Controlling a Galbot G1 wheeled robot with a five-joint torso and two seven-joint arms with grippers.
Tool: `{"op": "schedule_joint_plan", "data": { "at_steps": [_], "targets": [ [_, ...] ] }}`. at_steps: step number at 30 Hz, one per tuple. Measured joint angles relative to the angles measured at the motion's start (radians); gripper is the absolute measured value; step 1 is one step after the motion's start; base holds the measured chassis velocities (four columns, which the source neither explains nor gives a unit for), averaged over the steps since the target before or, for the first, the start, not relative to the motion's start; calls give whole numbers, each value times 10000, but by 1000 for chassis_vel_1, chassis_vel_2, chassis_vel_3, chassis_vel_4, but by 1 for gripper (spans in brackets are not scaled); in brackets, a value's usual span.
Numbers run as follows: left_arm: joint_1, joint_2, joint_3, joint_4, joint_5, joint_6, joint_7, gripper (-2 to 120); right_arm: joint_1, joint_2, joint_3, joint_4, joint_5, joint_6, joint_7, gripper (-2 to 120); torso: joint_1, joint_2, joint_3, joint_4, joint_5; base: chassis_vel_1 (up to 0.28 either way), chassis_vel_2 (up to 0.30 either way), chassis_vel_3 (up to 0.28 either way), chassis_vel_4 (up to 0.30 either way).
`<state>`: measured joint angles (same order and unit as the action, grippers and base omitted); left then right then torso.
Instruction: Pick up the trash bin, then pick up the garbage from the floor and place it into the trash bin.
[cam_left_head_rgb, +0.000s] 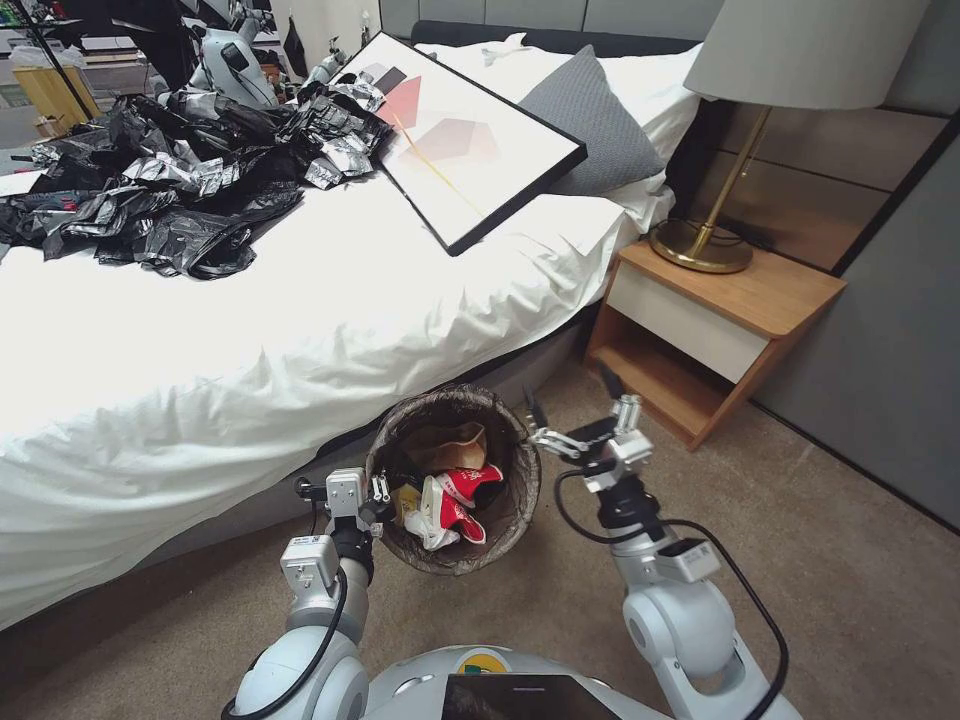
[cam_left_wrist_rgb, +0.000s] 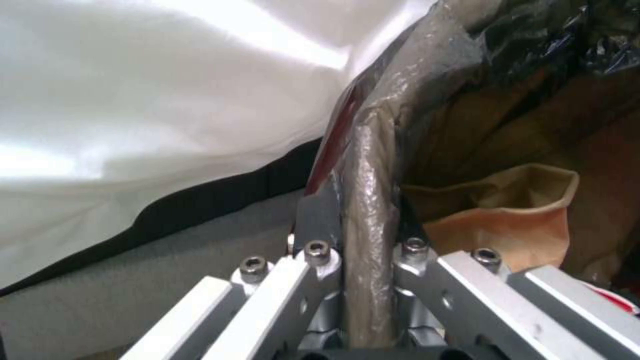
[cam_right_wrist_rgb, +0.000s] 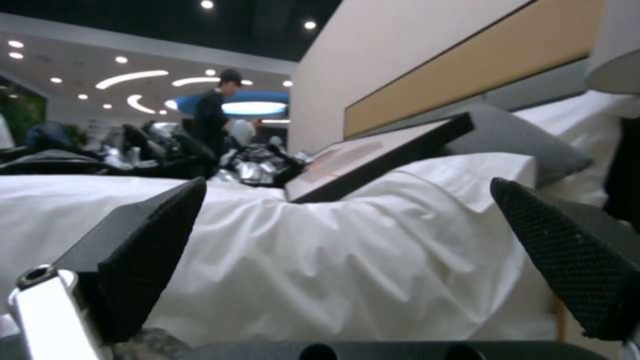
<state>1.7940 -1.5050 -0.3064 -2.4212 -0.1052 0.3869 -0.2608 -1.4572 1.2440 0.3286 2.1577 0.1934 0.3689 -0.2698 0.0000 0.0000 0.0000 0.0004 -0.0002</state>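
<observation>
Trash bin (cam_left_head_rgb: 455, 560), round, crinkled liner, left gripper (cam_left_wrist_rgb: 363, 250) clamping rim

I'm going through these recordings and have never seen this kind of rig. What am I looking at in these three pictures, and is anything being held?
This is a wheeled robot with two arms. The wide picture comes from a camera on its head, looking down; the other two come from cameras on each wrist.

The left end effector is shut on the lined rim of the trash bin; its wrist camera shows the rim pinched between the fingers. In the bin lie garbage pieces: crushed red-and-white cups and a brown paper bag.

The right end effector is open, holding nothing, beside the bin and aimed at the bed.

On the bed lie black plastic bags, a framed picture and a grey pillow. A nightstand carries a lamp.
</observation>
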Motion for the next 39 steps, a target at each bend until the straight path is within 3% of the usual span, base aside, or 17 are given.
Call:
{"op": "schedule_joint_plan", "data": {
  "at_steps": [2, 5, 8, 24, 39],
  "targets": [
    [0, 0, 0, 0, 0, 0, -1, 2, 0, 0, 0, 0, 0, 0, 0, 100, 0, 0, 0, 0, 0, 0, 0, 0, 0],
    [0, 0, 1, -1, 0, 0, 0, 2, -927, 576, 424, 397, -559, 329, 1408, 100, 0, 0, 0, -7, 2, 0, 0, 0, 0],
    [0, 0, 0, 0, 0, 0, -1, 2, -1378, 891, 761, 491, -727, 483, 1940, 100, 0, 0, 0, -5, 1, 0, 0, 0, 0],
    [0, 0, 0, 0, 0, 0, 0, 2, -2200, 1459, 1863, 426, -873, 1365, 1988, 100, 0, 0, 0, -3, 2, 0, 0, 0, 0],
    [0, 0, 0, -1, 0, 0, 0, 2, -1633, 1252, 2280, 121, -438, 932, 1955, 100, 0, 0, 0, -3, 2, 67, 56, 76, 69]
  ]
}}
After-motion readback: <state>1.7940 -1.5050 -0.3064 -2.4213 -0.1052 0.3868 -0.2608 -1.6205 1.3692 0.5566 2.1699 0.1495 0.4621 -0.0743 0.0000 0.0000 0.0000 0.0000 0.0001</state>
